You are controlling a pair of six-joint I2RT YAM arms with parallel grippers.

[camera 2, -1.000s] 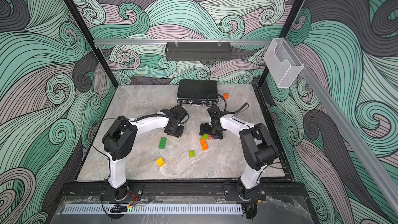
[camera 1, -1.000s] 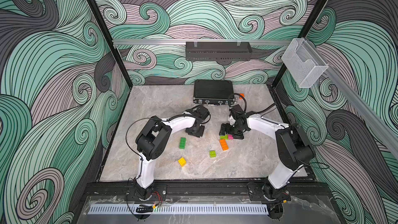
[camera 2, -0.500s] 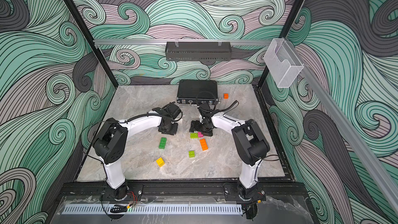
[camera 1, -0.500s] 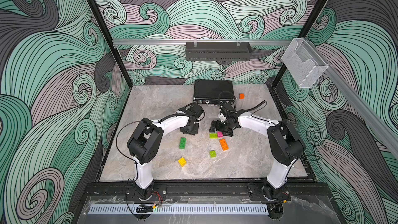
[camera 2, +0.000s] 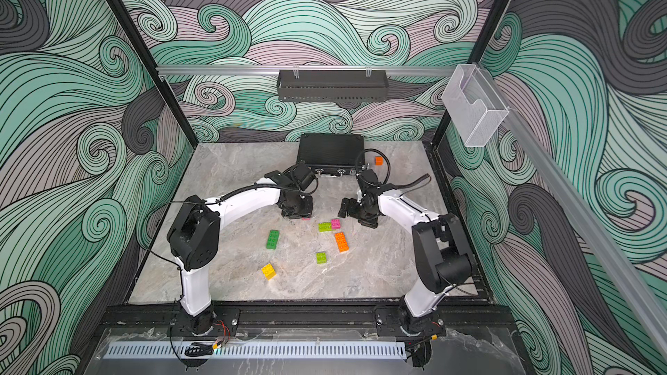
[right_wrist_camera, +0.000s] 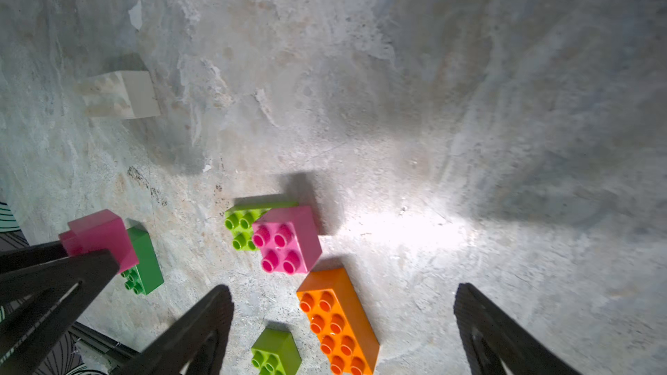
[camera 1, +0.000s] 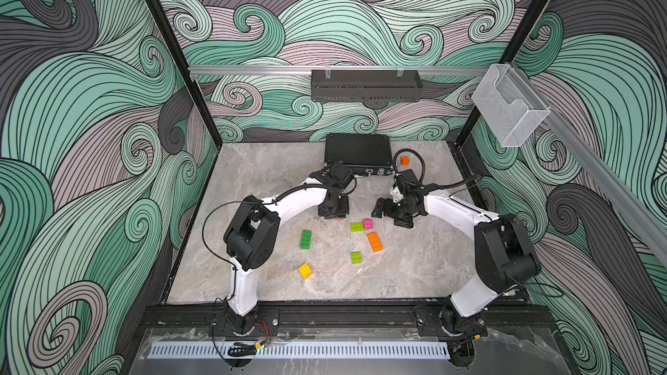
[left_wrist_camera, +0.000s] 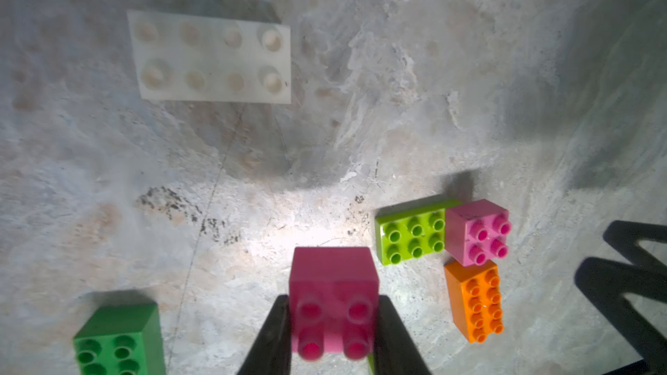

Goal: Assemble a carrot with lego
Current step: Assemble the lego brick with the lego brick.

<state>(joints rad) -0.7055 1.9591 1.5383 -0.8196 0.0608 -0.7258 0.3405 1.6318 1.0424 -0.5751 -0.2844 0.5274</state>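
The lego lies loose on the marble table (camera 1: pixel 415 268); no whole carrot is in view. My left gripper (left_wrist_camera: pixel 334 322) is shut on a pink brick (left_wrist_camera: pixel 334 283), studs toward the camera, just above the table. In a top view the left gripper (camera 1: pixel 334 211) hides most of it. My right gripper (right_wrist_camera: pixel 343 322) is open over an orange brick (right_wrist_camera: pixel 339 319) and holds nothing; it also shows in a top view as the right gripper (camera 1: pixel 388 212). A second pink brick (camera 1: pixel 368 224) sits on one end of a lime brick (camera 1: pixel 355 227). A small lime brick (camera 1: pixel 356 257), a dark green brick (camera 1: pixel 306 239) and a yellow brick (camera 1: pixel 305 271) lie nearer the front. A white brick (left_wrist_camera: pixel 213 57) lies apart.
A flat black ribbed case (camera 1: pixel 358 153) lies at the back of the table, with a small plain orange cube (camera 1: pixel 405 161) to its right. A black wire shelf (camera 1: pixel 365 85) hangs on the back wall. A clear holder (camera 1: pixel 509 110) is fixed at the right rail.
My right gripper, open throughout, swung left past the lime and pink pair and has drawn back right of it. The left gripper shifted slightly with its pink brick.
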